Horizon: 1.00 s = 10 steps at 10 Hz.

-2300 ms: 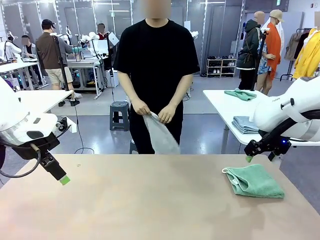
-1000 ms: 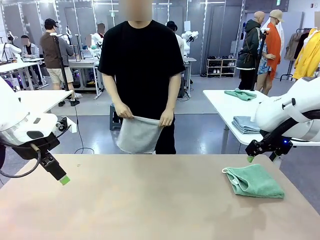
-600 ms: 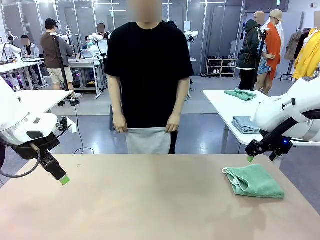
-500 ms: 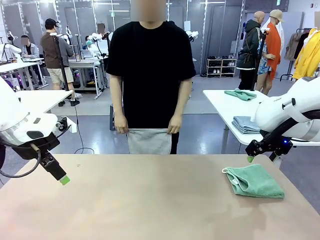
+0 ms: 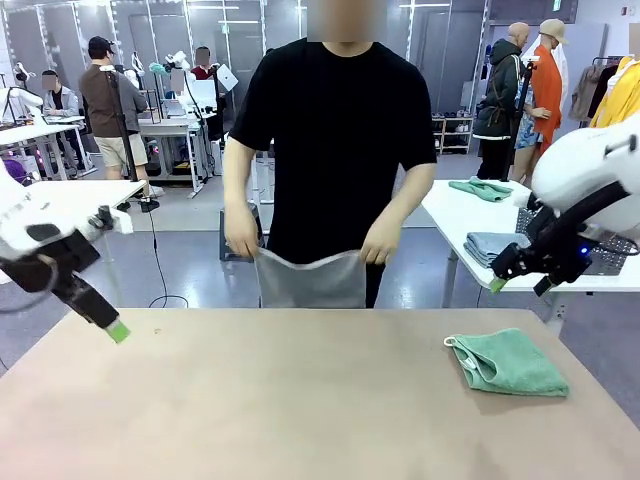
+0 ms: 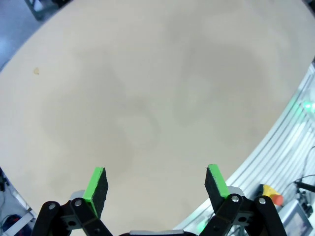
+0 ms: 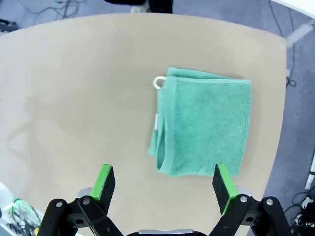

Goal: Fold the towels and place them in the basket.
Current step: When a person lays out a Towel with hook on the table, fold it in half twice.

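Surface: a plain beige tabletop [image 5: 300, 400], matte, taking up the lower half of the front view, with its far edge running straight across mid-frame.
Lying on it: one mint-green towel [image 5: 507, 362], folded into a thick, roughly square pad and lying flat.
Towel's place: lower right of the front view, near the tabletop's right-hand edge.
Loop: a small white hanging loop [image 5: 450, 342] at the towel's upper-left corner, resting on the surface.
Fold: in the right wrist view, stacked layers show along the towel's left side.
Mark: a tiny brownish speck [image 6: 36, 71], upper left of the left wrist view.
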Tool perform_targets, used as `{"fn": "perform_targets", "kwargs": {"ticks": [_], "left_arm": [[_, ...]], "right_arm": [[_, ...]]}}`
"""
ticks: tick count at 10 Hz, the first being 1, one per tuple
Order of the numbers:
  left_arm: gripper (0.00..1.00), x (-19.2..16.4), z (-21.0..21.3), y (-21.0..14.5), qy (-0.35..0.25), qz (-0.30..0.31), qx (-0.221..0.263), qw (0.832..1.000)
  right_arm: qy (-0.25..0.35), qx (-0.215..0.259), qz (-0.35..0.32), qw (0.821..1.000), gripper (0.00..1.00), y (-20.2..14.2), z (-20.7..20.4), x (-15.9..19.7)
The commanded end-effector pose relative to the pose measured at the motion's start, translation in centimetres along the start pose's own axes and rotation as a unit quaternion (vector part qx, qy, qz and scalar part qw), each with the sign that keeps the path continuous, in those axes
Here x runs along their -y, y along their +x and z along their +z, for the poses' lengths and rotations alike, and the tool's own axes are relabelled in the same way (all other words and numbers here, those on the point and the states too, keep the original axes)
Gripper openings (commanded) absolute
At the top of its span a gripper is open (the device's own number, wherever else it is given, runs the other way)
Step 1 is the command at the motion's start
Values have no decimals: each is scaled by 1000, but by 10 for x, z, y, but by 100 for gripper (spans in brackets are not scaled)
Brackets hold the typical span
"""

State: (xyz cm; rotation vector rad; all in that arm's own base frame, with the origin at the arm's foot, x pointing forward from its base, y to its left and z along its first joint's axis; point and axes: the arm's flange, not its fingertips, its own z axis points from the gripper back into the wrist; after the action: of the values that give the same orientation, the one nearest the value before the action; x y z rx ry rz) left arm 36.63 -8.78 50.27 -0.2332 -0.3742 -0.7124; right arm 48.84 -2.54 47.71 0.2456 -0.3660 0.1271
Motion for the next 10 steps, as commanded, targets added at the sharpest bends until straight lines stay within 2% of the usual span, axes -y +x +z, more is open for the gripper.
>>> {"fn": "perform_targets", "kwargs": {"ticks": [1,2,3,5,7,8,9,10], "left_arm": [[100,-7,31,-17,-54,38,36,997],[100,-14,48,-29,-63,60,62,994],[100,-22,69,-47,-92,92,90,987],[100,-44,107,-83,-159,143,158,964],[100,-66,146,-123,-212,179,215,937],[100,-70,160,-140,-217,182,223,933],[100,-66,171,-151,-227,146,233,934],[100,-62,179,-163,-205,119,227,945]], "right_arm": [[34,-2,18,999,100,-16,18,5],[54,1,22,998,100,-20,33,4],[110,2,18,994,100,-28,55,4],[209,4,13,978,100,-50,94,13],[280,24,-14,960,100,-76,124,36],[312,38,-25,949,100,-87,133,45],[307,38,17,951,100,-99,137,43],[318,40,60,945,100,-110,145,38]]}}
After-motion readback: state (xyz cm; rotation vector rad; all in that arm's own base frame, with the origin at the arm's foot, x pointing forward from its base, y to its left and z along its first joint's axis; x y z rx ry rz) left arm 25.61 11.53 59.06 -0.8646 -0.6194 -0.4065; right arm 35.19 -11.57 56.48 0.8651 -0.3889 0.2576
